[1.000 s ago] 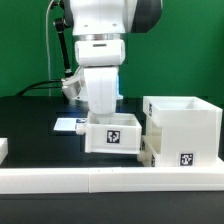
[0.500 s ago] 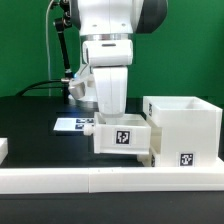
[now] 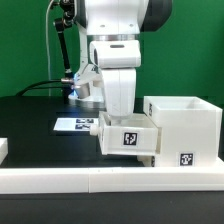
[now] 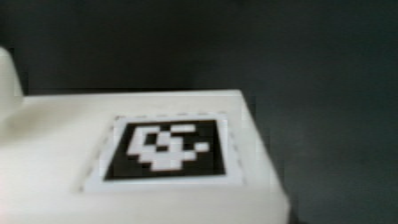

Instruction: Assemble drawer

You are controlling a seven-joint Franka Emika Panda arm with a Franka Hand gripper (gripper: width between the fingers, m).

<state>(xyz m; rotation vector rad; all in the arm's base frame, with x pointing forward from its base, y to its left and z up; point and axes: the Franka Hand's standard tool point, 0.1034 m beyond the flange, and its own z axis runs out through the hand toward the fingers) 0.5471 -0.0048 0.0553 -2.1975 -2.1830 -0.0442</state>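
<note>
Presently, a small box (image 3: pixel 127 136) is held level at the casing (image 3: pixel 183 128), touching its open side; full insertion is judged next. The jaws are nearly closed.

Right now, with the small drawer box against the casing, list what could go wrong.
1. The small drawer box sits at the casing edge, seemingly only partly entered; slight misalignment could jam it.
2. The casing's lower part lies just below it; sliding further may snag it.
3. The gripper reaches down into the box and seems to hold it; the box could slip.
</note>
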